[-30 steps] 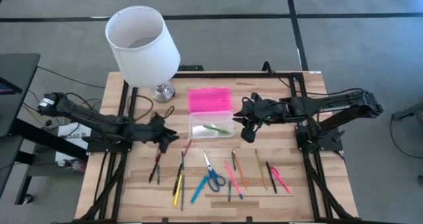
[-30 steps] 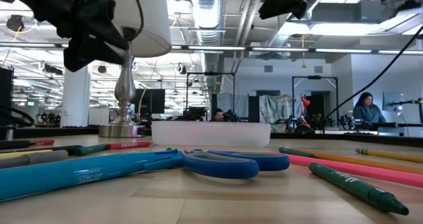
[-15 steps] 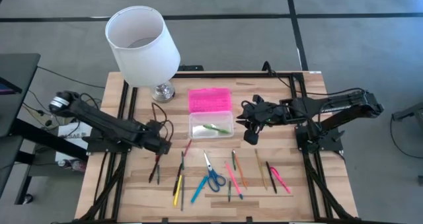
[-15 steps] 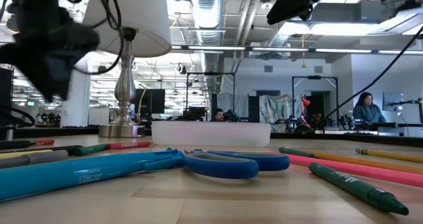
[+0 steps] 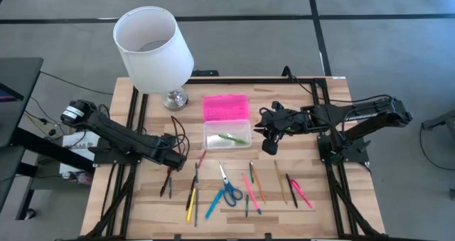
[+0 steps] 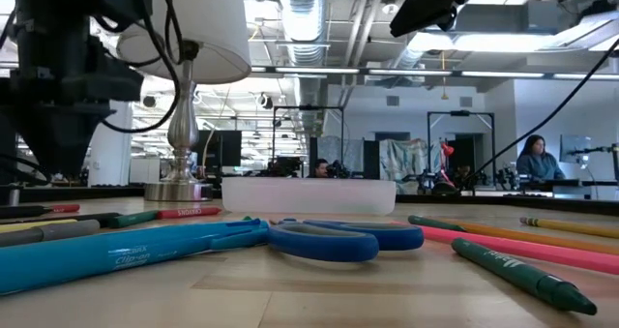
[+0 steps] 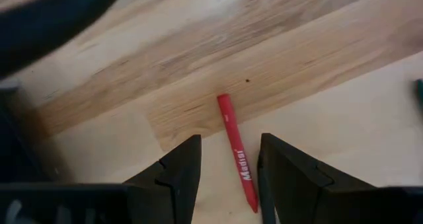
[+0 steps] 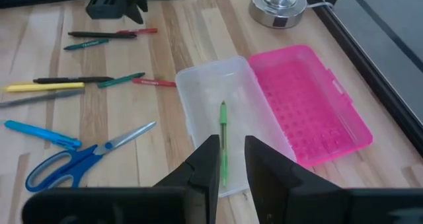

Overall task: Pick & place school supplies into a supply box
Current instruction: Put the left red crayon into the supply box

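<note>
The left end effector [image 5: 173, 152] sits low over the wooden surface [image 5: 298, 212], at roughly 9 o'clock from the supply box [image 5: 227, 135]. In the left wrist view its fingers [image 7: 182, 171] are spread apart with nothing gripped; a red pencil [image 7: 237, 153] lies flat on the surface in the gap between them.

The right end effector [image 5: 269, 143] hangs above the surface at 3 o'clock from the supply box, just beside its short end. Its fingers [image 8: 206, 163] stand slightly parted and hold nothing.

The supply box is open. The clear tray rests on the surface with a green pen [image 8: 223, 142] lying lengthwise inside it. The pink ribbed lid [image 5: 225, 107] lies flat at the tray's 12 o'clock side, touching it.

The remaining school supplies [image 5: 252, 187] are spread on the surface at 6 o'clock from the box. Blue-handled scissors [image 5: 228, 189] lie near the middle of the group. A pink pen [image 5: 301, 193] lies at the group's 3 o'clock end.

A lamp [image 5: 153, 47] stands at 10 o'clock from the box.
</note>
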### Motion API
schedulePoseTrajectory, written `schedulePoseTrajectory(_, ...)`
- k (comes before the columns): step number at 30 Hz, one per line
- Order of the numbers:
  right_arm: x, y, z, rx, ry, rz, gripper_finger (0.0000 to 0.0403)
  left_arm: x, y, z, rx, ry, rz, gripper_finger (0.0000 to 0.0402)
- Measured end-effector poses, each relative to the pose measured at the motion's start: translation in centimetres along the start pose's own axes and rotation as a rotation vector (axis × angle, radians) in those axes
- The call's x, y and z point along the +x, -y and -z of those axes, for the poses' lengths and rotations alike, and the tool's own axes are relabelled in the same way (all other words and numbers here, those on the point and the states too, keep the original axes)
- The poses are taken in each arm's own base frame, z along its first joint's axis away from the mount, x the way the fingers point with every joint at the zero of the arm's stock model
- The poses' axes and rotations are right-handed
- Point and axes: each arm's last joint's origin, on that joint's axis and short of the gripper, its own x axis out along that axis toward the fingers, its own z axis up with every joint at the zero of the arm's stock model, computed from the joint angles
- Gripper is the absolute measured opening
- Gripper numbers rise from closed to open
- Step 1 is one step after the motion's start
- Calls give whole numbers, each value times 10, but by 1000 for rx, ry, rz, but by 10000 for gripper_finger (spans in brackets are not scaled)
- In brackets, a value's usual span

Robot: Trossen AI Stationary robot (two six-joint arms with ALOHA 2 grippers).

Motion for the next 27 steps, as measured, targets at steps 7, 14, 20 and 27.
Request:
schedulePoseTrajectory(7,0,-1,0,-2,0,-4,66,15,11,3,53,-44,-20,153)
schedulePoseTrajectory(14,0,-1,0,0,0,-3,66,25,9,5,50,-44,-21,153)
schedulePoseTrajectory(20,0,-1,0,24,0,-3,66,39,1,8,17,-74,0,153)
schedulePoseTrajectory(27,0,-1,0,25,-1,-4,66,43,0,9,-7,-73,11,152)
